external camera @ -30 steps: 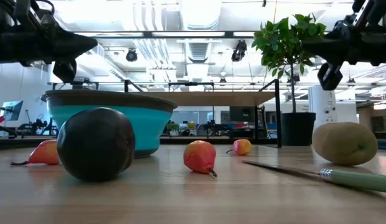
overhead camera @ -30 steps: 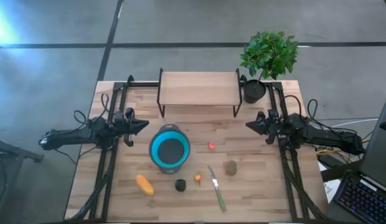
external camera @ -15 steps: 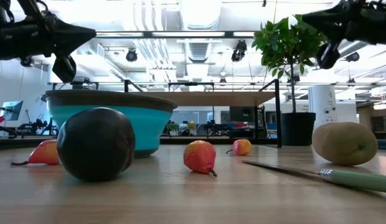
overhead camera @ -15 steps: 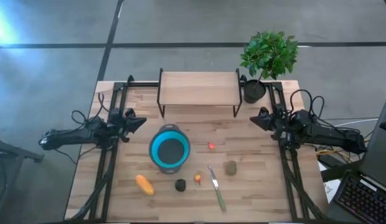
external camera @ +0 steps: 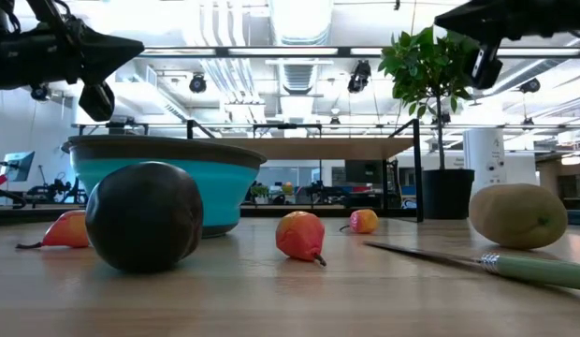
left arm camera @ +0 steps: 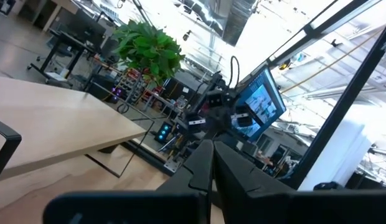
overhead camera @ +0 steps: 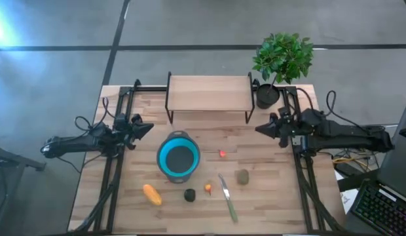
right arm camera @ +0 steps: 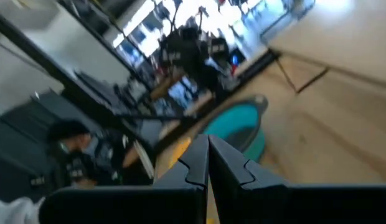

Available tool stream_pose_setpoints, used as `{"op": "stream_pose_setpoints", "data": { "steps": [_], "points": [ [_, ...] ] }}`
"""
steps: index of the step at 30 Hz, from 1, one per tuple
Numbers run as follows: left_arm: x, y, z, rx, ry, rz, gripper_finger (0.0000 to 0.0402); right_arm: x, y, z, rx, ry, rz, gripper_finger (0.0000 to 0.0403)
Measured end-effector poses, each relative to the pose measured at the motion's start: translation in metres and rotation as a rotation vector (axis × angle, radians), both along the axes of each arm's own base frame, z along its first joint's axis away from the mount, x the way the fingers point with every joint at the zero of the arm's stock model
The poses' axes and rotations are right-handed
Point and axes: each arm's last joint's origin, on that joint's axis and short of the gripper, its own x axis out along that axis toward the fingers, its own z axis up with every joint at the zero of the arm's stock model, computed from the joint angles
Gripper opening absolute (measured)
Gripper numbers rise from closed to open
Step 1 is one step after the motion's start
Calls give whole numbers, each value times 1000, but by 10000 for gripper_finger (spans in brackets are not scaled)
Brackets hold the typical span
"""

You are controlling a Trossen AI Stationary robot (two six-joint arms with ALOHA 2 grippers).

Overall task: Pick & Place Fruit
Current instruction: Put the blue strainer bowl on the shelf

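1. Near edge of the table point(overhead camera: 92, 216): the elongated orange-yellow fruit point(overhead camera: 151, 195) lies toward the near-left corner, the black round fruit point(overhead camera: 190, 195) just beside it to the right, and the tiny orange fruit point(overhead camera: 208, 189) next along. A green-handled knife point(overhead camera: 227, 198) lies slantwise to the right of these, with the olive-brown oval fruit point(overhead camera: 242, 176) beyond its blade end.
2. Middle of the table: the blue bowl point(overhead camera: 179, 157) stands left of centre, its grey inside holding nothing; the tiny red fruit point(overhead camera: 222, 154) rests to its right, apart from it.
3. Left edge: the left gripper point(overhead camera: 148, 126) hangs above the table beside the bowl, fingers pressed together, holding nothing.
4. Right edge: the right gripper point(overhead camera: 259, 129) hangs level with it, pointing inward, fingers likewise together and holding nothing.
5. Far edge: a wooden shelf point(overhead camera: 208, 94) on black legs, with a potted plant point(overhead camera: 281, 62) at the far-right corner.
6. Step in hand, as judged: the start of the task; no fruit is lifted yet. The next move calls for one gripper to spread its fingers and descend over a fruit, probably the red one nearest the right arm.
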Motion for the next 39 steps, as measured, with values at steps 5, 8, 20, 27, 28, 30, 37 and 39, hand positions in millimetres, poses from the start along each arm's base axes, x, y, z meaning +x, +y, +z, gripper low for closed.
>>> {"op": "stream_pose_setpoints", "data": {
  "steps": [5,8,20,27,28,30,37,39],
  "points": [
    [-1,0,2,38,0,11,19,14,10,11,-12,110,61,8],
    [0,0,1,34,5,10,19,22,16,18,-5,161,92,8],
    [0,0,0,57,15,16,21,44,41,25,100,475,98,8],
    [0,0,0,59,15,17,30,52,52,24,171,600,96,8],
    [0,0,0,59,15,17,32,54,54,24,178,619,95,8],
    [0,0,0,59,13,17,36,57,58,24,180,657,97,8],
    [0,0,0,59,14,18,56,70,71,36,122,819,101,8],
    [0,0,0,59,15,18,63,74,74,41,96,865,99,8]
  ]
}}
